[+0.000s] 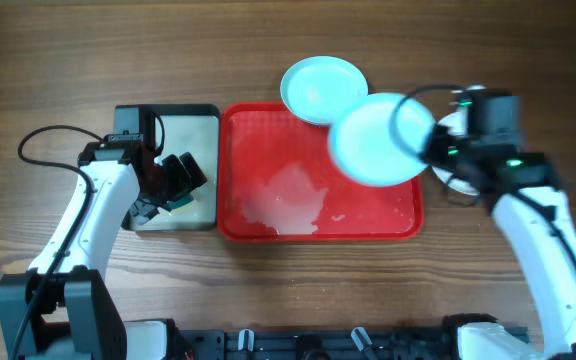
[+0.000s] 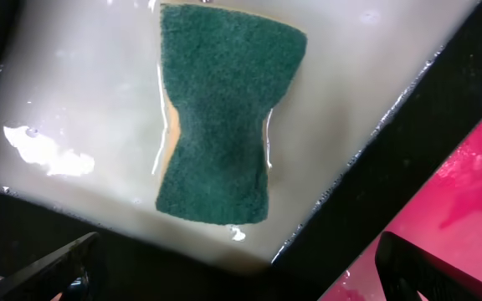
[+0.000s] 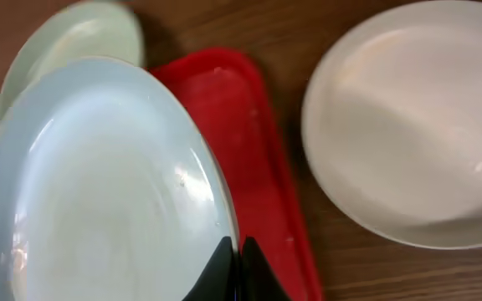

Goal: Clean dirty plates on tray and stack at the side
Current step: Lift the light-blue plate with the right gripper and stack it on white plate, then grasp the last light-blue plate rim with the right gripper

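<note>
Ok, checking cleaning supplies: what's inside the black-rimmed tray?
A green sponge lying in shallow pale liquid. Overhead, the left gripper hides part of the black-rimmed tray.

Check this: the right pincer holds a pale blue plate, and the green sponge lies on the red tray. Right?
No. The sponge lies in the black-rimmed tray, not the red tray; the left wrist view shows it. The right pincer does hold a pale blue plate.
</note>
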